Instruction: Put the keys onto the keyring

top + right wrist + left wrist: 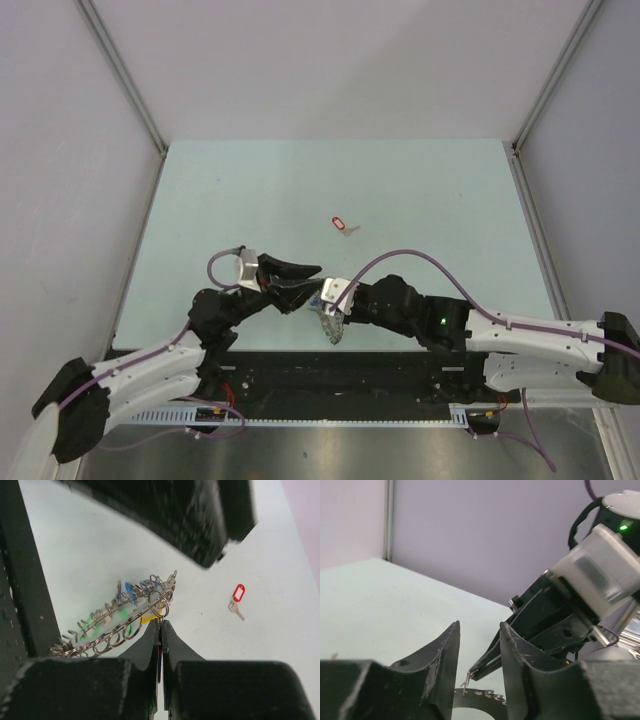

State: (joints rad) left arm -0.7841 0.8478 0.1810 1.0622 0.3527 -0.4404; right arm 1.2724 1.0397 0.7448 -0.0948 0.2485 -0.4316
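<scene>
One red key [238, 595], right tool [160, 624] pinching keyring [114, 639]

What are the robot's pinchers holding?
The right gripper pinches a small ring on the keyring, by its lower edge. The left gripper is open, holding nothing.

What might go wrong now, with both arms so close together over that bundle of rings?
The right fingers seem to pinch just one thin loop of the keyring; it could slip and the bundle drop. The left fingers stand open close around the right arm's tips, so the arms might knock together. The red-tagged key lies flat and alone on the table, small enough to be hard to pick up.
</scene>
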